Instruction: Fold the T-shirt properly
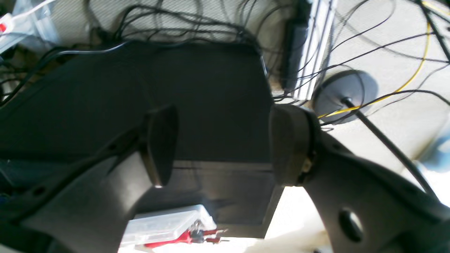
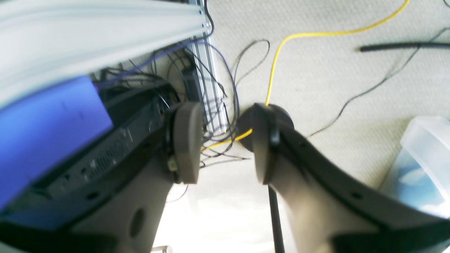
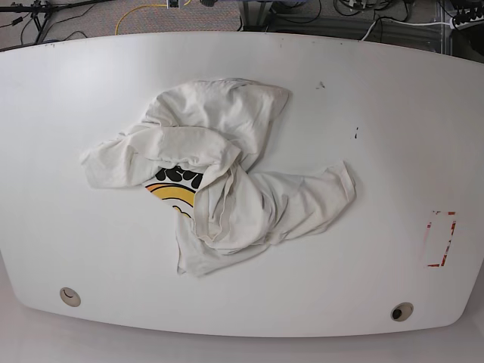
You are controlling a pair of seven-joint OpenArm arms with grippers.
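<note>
Base view: crumpled T-shirt (image 3: 219, 174) mid-table (image 3: 378, 151), wide bare margins; both jaws parted, empty.

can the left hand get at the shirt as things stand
Probably yes. The shirt lies crumpled in the open on the table with nothing on top of it. The left hand is open and empty, though it points off the table for now.

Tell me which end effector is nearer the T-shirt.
Cannot tell. The T-shirt lies crumpled on the table, and neither arm shows in the base view. The left end effector and right end effector both face the floor, open, no shirt in sight.
</note>
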